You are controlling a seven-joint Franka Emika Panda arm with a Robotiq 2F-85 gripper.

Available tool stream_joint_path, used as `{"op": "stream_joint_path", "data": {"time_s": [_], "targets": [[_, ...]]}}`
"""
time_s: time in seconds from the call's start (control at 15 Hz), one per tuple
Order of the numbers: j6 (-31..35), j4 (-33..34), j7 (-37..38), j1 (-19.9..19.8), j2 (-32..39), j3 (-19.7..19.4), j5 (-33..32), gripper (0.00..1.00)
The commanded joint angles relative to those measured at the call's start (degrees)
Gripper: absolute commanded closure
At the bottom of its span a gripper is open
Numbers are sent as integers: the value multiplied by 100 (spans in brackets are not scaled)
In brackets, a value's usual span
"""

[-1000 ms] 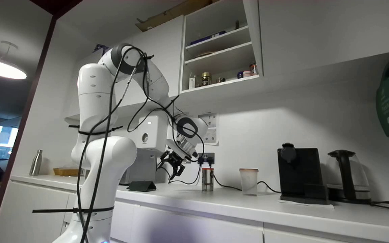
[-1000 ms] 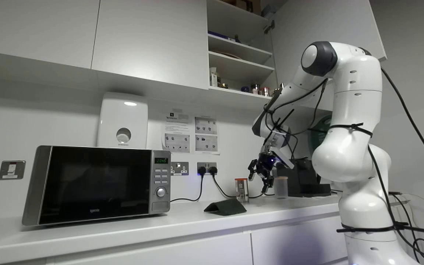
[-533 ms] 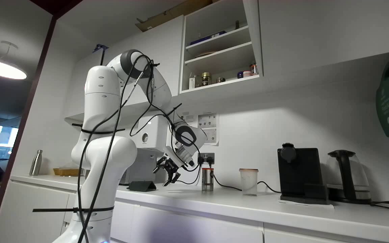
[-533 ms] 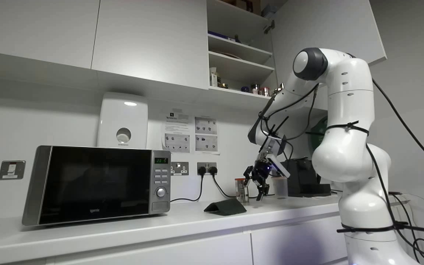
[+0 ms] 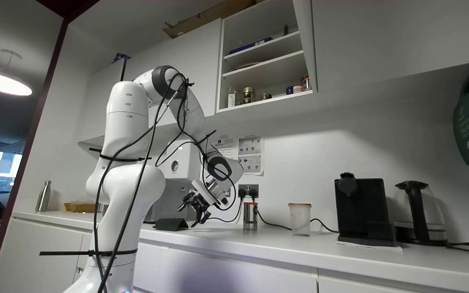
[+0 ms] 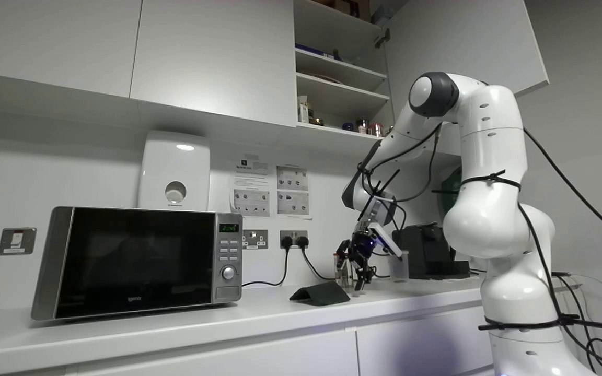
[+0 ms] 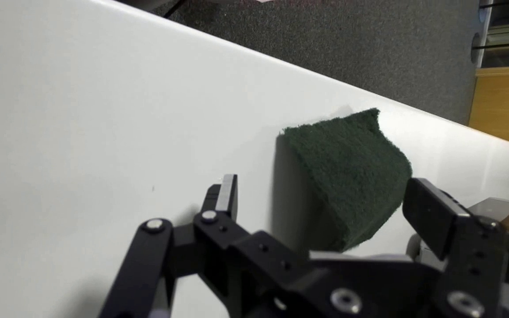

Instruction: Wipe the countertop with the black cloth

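1. Wrist view: the gripper (image 7: 324, 192) has its fingers spread wide and holds nothing; the black cloth (image 7: 351, 168) (dark green, seen this close) appears framed between them, tented on the countertop (image 7: 104, 110) near its front edge.
2. That framing may mislead. Both exterior views put the gripper beside the cloth and apart from it, so pinching now would probably catch only air.
3. The gripper leans, one finger lower than its partner. Lowered at this tilt, the low tip could strike the countertop first, or prod the cloth instead of straddling it.
4. Prodded, a folded piece would likely flatten, leaving little ridge to grasp; a shove toward the front edge could send it over onto the floor (image 7: 325, 39).
5. The orange-lidded canister (image 5: 250, 219) stands near; a wide sideways swing might knock it. In an exterior view the gripper (image 6: 350, 274) covers part of it.
6. Hidden in the wrist view: the gripper's own body covers the cloth's lower part, one finger (image 7: 429, 216) overlaps its side, and its shadowed underside is unreadable. Whether the small dark mark (image 7: 153, 188) is dirt, I cannot tell.
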Motion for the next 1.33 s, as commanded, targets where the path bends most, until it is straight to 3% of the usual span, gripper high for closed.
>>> {"op": "stream_joint_path", "data": {"time_s": [0.0,1.27], "targets": [[-211,302,-118,-44,239,143,155,0],[-809,640,-836,-69,691,437,1232,0]]}}
